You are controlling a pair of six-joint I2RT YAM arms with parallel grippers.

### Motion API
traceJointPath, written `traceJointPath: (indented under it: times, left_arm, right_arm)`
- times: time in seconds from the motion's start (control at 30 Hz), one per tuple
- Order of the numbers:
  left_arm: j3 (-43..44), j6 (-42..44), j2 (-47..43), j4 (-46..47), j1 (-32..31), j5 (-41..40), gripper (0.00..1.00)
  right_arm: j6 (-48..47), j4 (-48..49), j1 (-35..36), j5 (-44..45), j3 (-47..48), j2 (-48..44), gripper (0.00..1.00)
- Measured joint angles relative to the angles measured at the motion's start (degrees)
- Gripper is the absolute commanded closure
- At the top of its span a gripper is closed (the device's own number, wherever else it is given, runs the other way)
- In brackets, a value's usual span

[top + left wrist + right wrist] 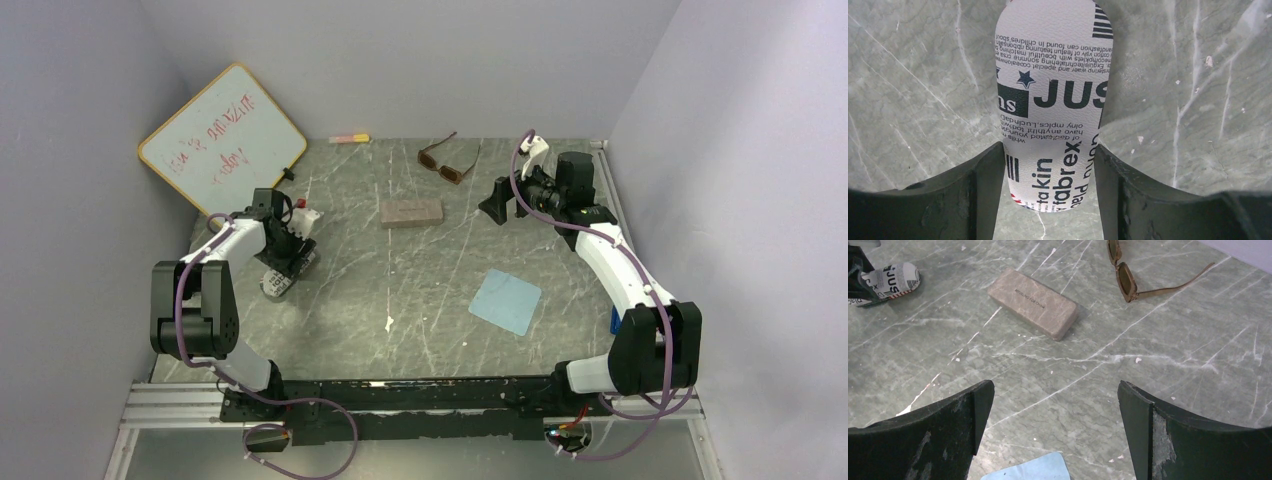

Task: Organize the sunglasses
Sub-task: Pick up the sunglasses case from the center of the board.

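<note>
The brown sunglasses (447,160) lie unfolded on the table at the back centre, and show at the top of the right wrist view (1122,270). My left gripper (288,252) is down at the left side of the table, its fingers pressed against both sides of a white pouch with black lettering (1053,90). The same pouch (276,283) lies flat on the table. My right gripper (1055,387) hangs open and empty above the table, right of the brown case (1033,302) and in front of the sunglasses.
The brown rectangular case (411,211) lies mid-table, just in front of the sunglasses. A blue cloth (505,301) lies nearer, right of centre. A whiteboard (222,140) leans in the back left corner, and a small pink and yellow stick (348,138) lies by the back wall.
</note>
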Motion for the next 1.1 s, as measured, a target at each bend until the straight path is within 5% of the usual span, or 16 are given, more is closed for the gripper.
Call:
traceJointPath:
  times: [0.23, 0.63, 0.9, 1.1]
  left_arm:
    - [1.16, 0.39, 0.0, -1.6, 0.13, 4.13, 0.55]
    - [15.23, 1.31, 0.0, -7.21, -0.9, 29.55, 0.57]
    - [24.9, 1.31, 1.31, -10.38, -10.93, 42.32, 0.56]
    - [27.89, 0.33, 1.36, -9.7, -16.35, 49.2, 0.56]
  right_arm:
    - [0.0, 0.02, 0.0, -1.53, 0.0, 0.11, 0.0]
    - [-0.35, -0.28, 1.92, -16.09, 0.46, 0.83, 0.0]
    - [-3.69, -3.23, 16.52, -20.79, 7.85, 6.08, 0.0]
    - [0.28, 0.09, 19.04, -23.71, 11.1, 12.0, 0.0]
